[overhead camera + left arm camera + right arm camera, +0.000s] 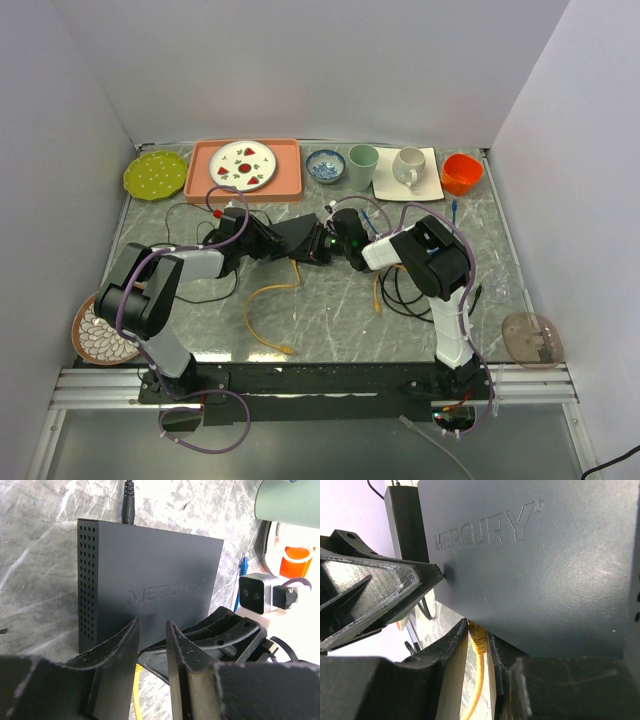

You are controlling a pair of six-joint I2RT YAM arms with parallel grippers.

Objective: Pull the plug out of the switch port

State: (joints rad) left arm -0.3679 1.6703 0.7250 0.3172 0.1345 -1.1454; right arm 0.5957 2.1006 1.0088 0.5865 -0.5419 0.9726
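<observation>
Right pincer (478, 630) grips the yellow plug (478, 642) entering the switch (535, 570).

Setting: you are viewing a robotics lab test cell. White panels (300, 60) are enclosing a grey marbled tabletop (330, 320) on three sides. An aluminium rail (100, 385) is carrying two cabled robot arms (150, 300). Tableware props are lining the back edge: green plate (156, 175), pink tray (287, 180), white mug (409, 166), orange bowl (461, 173).

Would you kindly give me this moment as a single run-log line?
stage: unplugging | left pincer: against switch top face | right pincer: astride yellow plug, grip unclear | plug: seated in switch
</observation>
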